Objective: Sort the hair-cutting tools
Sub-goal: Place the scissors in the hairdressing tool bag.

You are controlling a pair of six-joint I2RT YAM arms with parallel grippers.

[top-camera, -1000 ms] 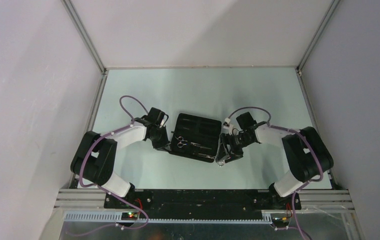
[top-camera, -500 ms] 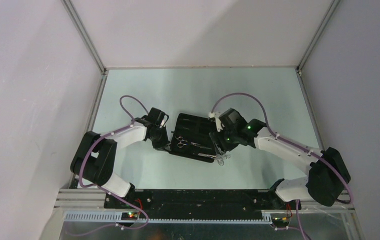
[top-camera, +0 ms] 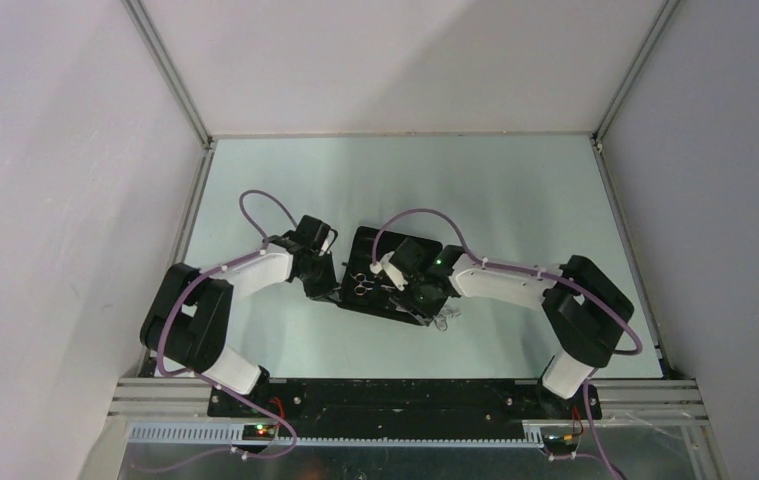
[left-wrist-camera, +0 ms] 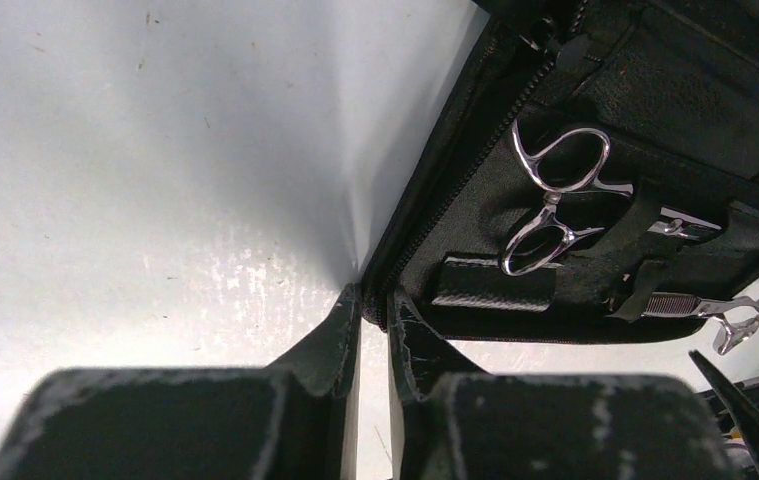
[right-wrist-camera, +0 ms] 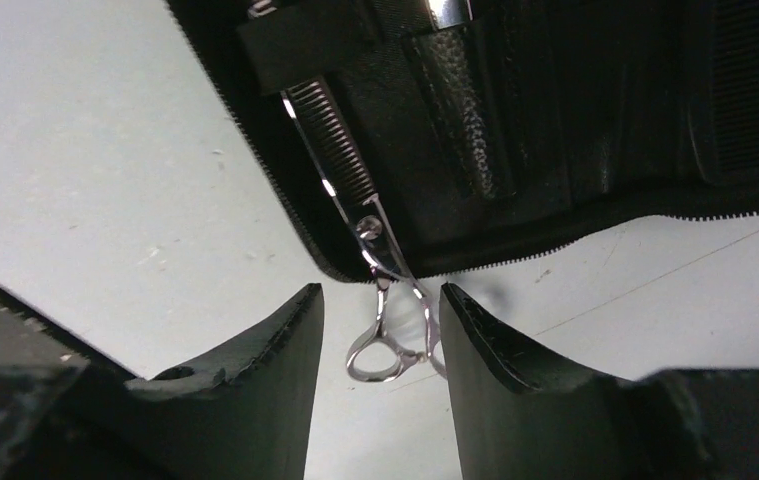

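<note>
Right gripper point(right-wrist-camera: 380, 300) is straddling, fingers apart, the ring handles of small silver metal scissors point(right-wrist-camera: 367, 232) poking over the right edge of an open black rectangular fabric case point(right-wrist-camera: 515, 120) lying in the middle of the tabletop point(top-camera: 395, 180); left gripper point(left-wrist-camera: 373, 310) is pinching its left rim; second silver scissors point(left-wrist-camera: 553, 205) are lying strapped inside

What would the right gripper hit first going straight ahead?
Scissors: their ring handles stick out of the case and sit between the right gripper's open fingers. Case edge comes next, though depth is unclear.
</note>
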